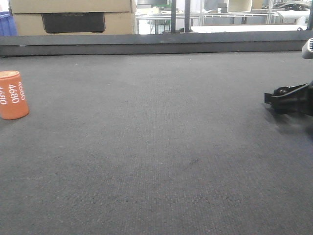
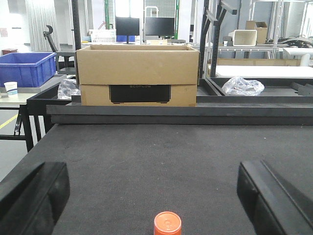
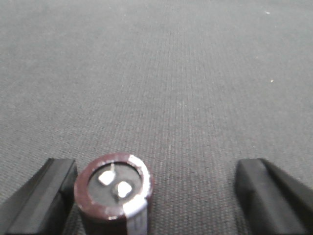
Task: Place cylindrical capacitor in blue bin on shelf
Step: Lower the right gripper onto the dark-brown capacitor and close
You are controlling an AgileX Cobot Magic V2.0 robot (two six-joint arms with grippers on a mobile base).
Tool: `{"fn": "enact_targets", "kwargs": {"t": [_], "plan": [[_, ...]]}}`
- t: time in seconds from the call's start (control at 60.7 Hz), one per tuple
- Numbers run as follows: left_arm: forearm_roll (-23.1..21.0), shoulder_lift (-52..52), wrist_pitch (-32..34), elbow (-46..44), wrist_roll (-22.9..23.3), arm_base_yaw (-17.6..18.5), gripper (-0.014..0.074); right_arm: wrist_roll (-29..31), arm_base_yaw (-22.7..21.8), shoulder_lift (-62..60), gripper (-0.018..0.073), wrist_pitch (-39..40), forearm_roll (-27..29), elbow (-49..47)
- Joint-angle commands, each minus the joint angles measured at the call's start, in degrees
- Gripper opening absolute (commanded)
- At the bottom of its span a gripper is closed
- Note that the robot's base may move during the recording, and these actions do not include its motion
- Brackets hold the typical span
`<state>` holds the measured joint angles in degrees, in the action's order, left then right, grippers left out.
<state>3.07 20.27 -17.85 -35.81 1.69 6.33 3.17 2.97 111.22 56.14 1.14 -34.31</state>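
- Right gripper (image 3: 155, 196), near the counter's (image 3: 195, 73) right edge: jaws apart, capacitor (image 3: 115, 188) off-centre, just beside one finger (image 3: 46, 196).
- I centre first, then close gently, keeping it upright.

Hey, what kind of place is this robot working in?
Probably a workshop or industrial lab: a cardboard box beyond the black mat, a blue crate nearby, monitors further back.

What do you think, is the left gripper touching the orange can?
Apart. The left wrist view shows the orange can between the fingers of the left gripper, bare mat either side.
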Motion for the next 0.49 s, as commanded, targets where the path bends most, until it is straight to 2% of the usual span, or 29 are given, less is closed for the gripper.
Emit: {"fn": "enact_targets", "kwargs": {"t": [0.0,0.082,0.214,0.33,0.478], "plan": [[-0.13,0.18,0.75,-0.48,0.46,0.38,0.0608,-0.16,0.10,0.11,0.0382,0.79,-0.45,-0.30],[-0.13,0.18,0.06,-0.48,0.46,0.38,0.0608,-0.16,0.10,0.11,0.0183,0.79,-0.45,-0.30],[-0.37,0.18,-1.30,0.09,0.46,0.38,0.0608,-0.16,0.10,-1.89,-0.0024,0.75,-0.45,-0.20],[-0.38,0.18,-1.19,2.41,0.46,0.38,0.0608,-0.16,0.10,-6.44,-0.0124,0.65,-0.45,0.47],[-0.38,0.31,1.67,8.75,0.46,0.38,0.0608,-0.16,0.10,-15.72,-0.0154,-1.24,-0.45,1.63]]}}
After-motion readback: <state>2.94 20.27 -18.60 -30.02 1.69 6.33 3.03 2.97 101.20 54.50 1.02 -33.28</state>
